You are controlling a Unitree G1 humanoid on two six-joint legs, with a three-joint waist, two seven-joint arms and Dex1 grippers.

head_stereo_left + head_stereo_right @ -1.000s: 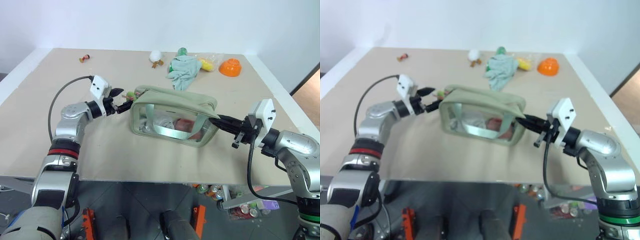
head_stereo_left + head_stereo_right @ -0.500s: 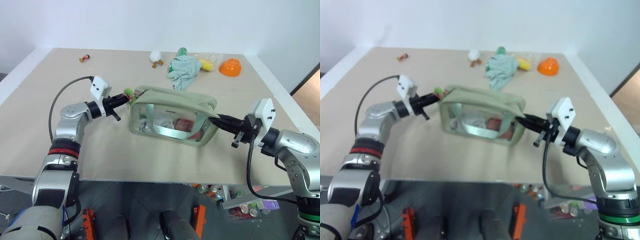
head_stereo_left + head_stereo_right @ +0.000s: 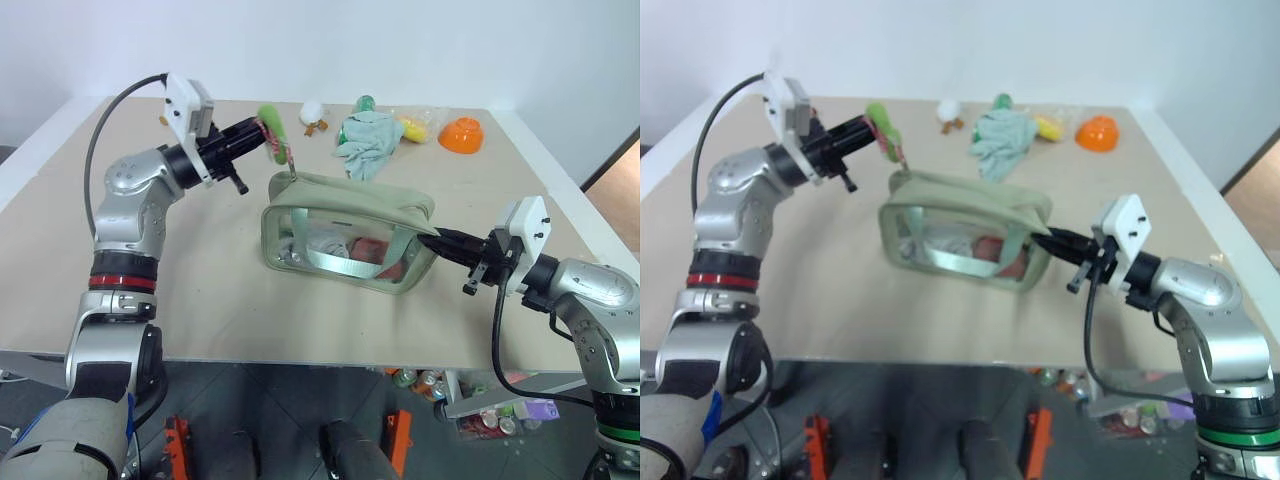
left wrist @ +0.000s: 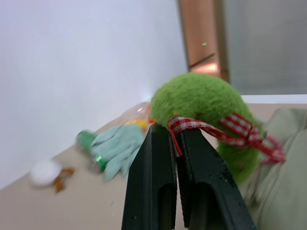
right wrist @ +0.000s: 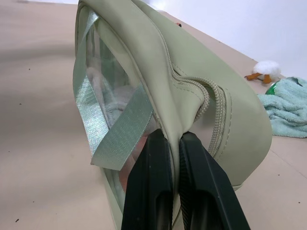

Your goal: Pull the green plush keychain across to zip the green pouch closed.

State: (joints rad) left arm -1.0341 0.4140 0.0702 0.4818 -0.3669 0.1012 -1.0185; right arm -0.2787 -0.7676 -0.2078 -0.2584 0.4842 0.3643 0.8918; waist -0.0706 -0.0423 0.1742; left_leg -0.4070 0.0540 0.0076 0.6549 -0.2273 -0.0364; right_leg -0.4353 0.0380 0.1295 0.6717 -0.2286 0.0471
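The green plush keychain (image 3: 271,131) is lifted off the table above the left end of the green pouch (image 3: 345,212), and its cord runs down to the zipper at that end. My left gripper (image 3: 254,136) is shut on it; in the left wrist view the black fingers (image 4: 153,182) pinch the red-checked ribbon across the fuzzy plush (image 4: 199,103). My right gripper (image 3: 428,240) is shut on the pouch's right end, the fabric (image 5: 206,91) squeezed between its fingers (image 5: 149,187). The boxy pouch rests on the table with its clear window facing me.
A pale mint cloth (image 3: 367,141), a green bottle (image 3: 364,102), a yellow toy (image 3: 412,127), an orange bowl (image 3: 461,134) and a white toy with orange feet (image 3: 313,114) lie along the table's far side. The table's front edge (image 3: 330,356) runs close below the pouch.
My left gripper shut on the plush keychain beside the pouch, then rose and swung back toward the far side, carrying it up. The right gripper and pouch stayed put.
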